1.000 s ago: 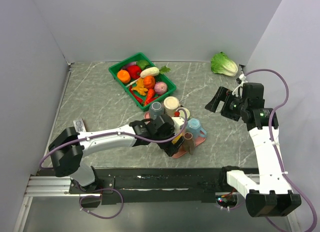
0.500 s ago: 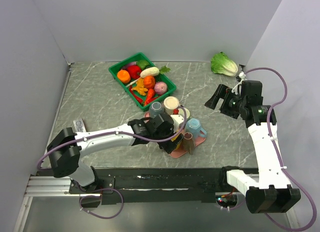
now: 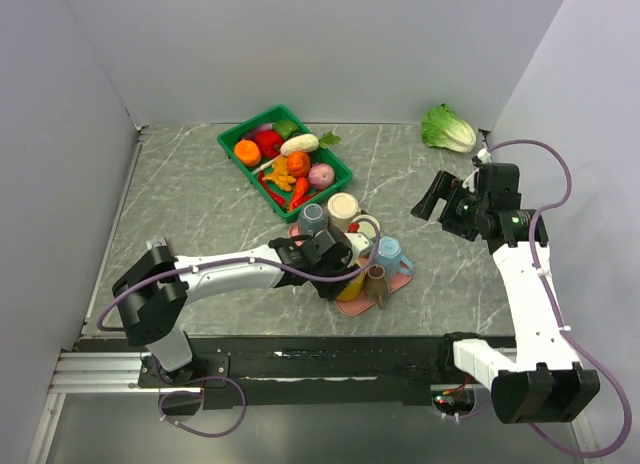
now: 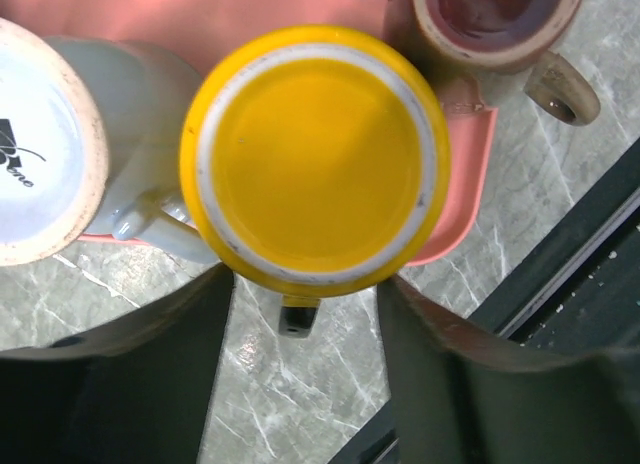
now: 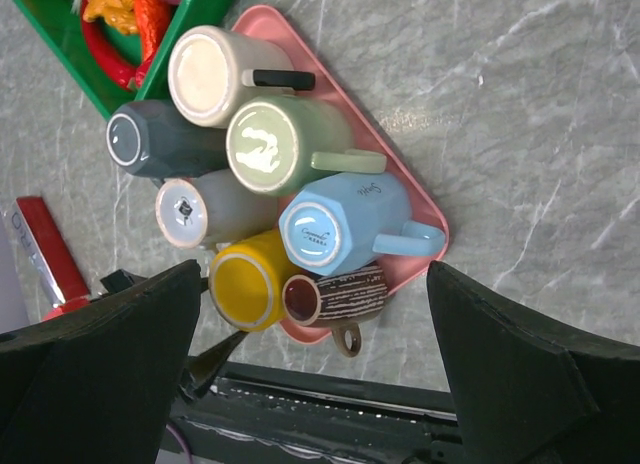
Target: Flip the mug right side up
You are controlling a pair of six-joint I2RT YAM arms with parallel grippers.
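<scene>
**Seven mugs on one tray, the yellow one sitting bottom up with its handle between the left fingers**

One pink tray (image 4: 462, 164) is lying on the marble-patterned table (image 3: 200, 204), and it is carrying seven mugs packed close together. Six are standing bottom up: a cream mug (image 5: 208, 74), a dark grey mug (image 5: 150, 142), a green mug (image 5: 272, 146), a white mug (image 5: 195, 212), a light blue mug (image 5: 325, 234) and the yellow mug (image 4: 315, 159). The seventh, a brown striped mug (image 5: 335, 296), is standing bottom up too. The yellow mug is sitting at the tray's near edge, crowded against the brown striped mug and the white mug.

The left gripper (image 4: 305, 282) is reaching over the yellow mug, with one finger flanking each side of its handle. In the left wrist view both fingers are running off the bottom of the frame. Their tips are meeting the mug's outline, so I cannot tell whether they are pressing its wall or standing just off it. A small dark piece (image 4: 297, 317) is poking out under the mug between the fingers, and it is the end of the handle. From above, the gripper is covering much of the mug.

The right gripper (image 3: 430, 196) is hanging above the table's right side, jaws spread wide and holding nothing.

One green basket (image 3: 246, 122) is holding vegetables heaped too tightly to count. One lettuce (image 3: 448, 129) is lying in the far right corner.
</scene>
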